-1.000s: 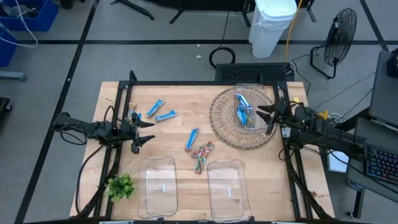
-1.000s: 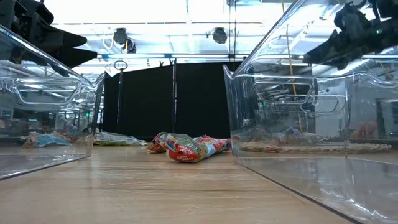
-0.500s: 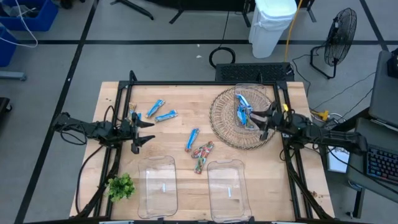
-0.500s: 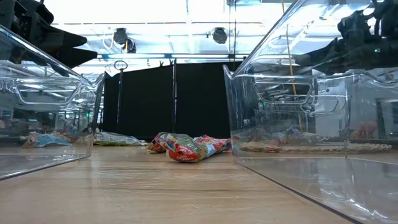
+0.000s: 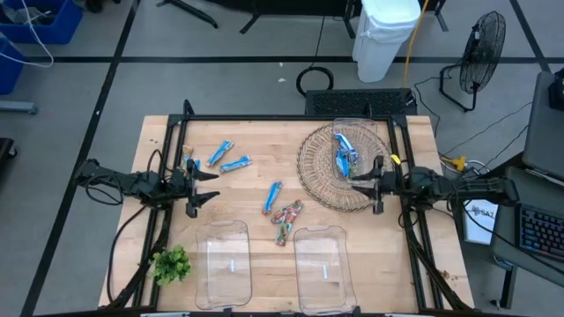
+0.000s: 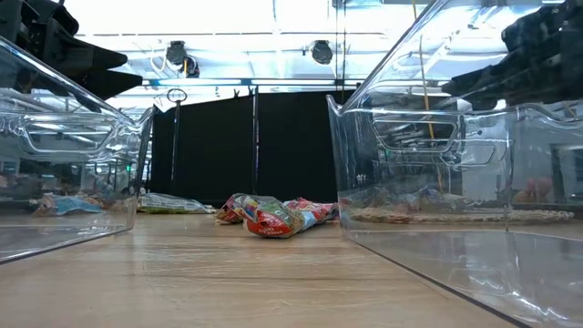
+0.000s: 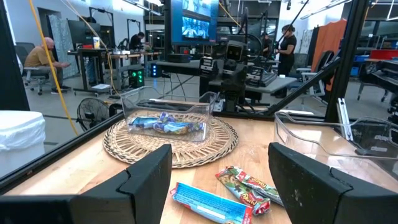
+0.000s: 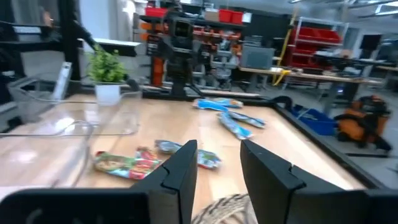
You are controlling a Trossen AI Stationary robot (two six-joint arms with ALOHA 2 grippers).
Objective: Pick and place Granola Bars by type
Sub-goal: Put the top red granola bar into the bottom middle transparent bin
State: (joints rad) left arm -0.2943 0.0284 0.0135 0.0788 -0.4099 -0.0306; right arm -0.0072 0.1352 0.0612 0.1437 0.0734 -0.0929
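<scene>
At least four blue granola bars lie on the wooden table left of centre, one of them beside a pile of multicoloured bars. More blue bars lie in a clear box that stands on a round wicker mat. My right gripper is open over the mat's near right rim and points toward the table's left; the multicoloured bars show past my right gripper. My left gripper is open near the left edge, with a blue bar and multicoloured bars ahead of it.
Two clear containers stand at the near edge, large in the low view. A green sprig sits at the near left corner. Bare wood lies between the bars and the containers. People work at desks beyond the table.
My right gripper has moved from beside the clear box toward the table's near edge, over the mat's near right rim, and has turned so that it points more squarely at the table's left. The bars and the left arm have stayed put.
</scene>
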